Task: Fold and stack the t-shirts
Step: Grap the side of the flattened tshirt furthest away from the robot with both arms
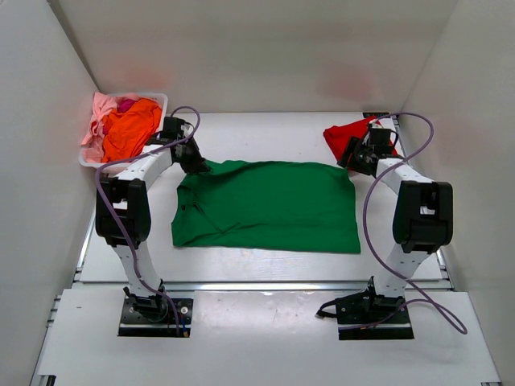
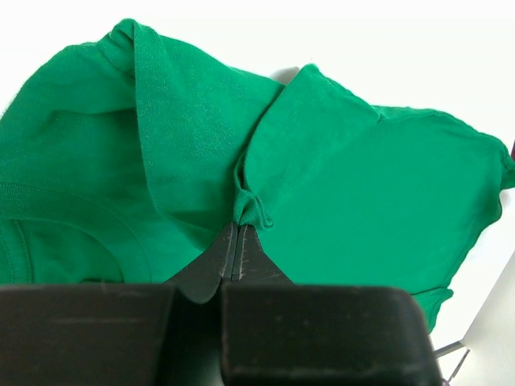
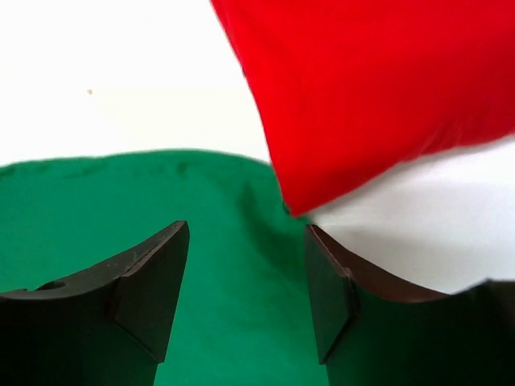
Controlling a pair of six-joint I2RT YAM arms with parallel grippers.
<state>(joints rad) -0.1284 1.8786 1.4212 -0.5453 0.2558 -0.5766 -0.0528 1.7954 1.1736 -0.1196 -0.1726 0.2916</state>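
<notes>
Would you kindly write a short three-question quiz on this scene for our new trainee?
1. The left end effector is: A open and empty; B shut on the green shirt; C out of view.
2. True or false: the right end effector has open jaws.
3. What colour is the shirt lying beside the right end effector?
Key: 1 B; 2 true; 3 red, the red shirt.
</notes>
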